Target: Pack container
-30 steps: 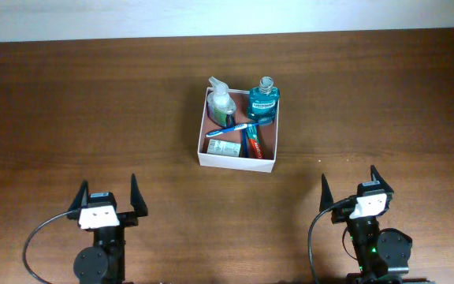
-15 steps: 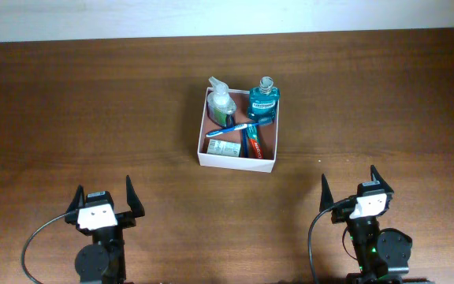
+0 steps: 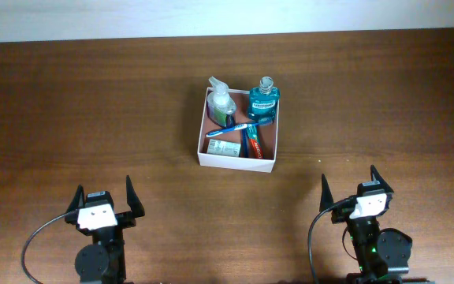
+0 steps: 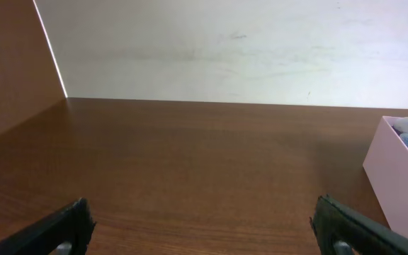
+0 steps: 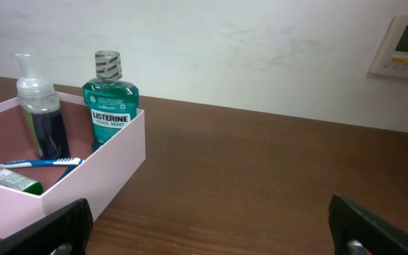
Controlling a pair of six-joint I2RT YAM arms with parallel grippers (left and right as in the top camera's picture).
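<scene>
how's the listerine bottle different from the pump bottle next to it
The Listerine bottle is teal, broad, with a grey cap; the pump bottle is clear, slimmer, with a pump head and dark contents. Both stand upright in the container, at its far side.

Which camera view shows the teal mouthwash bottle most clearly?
The right wrist view: the teal mouthwash bottle stands upright in the white cardboard box, side-on, its label readable. The overhead view shows it small, from above. The left wrist view does not show it.
</scene>
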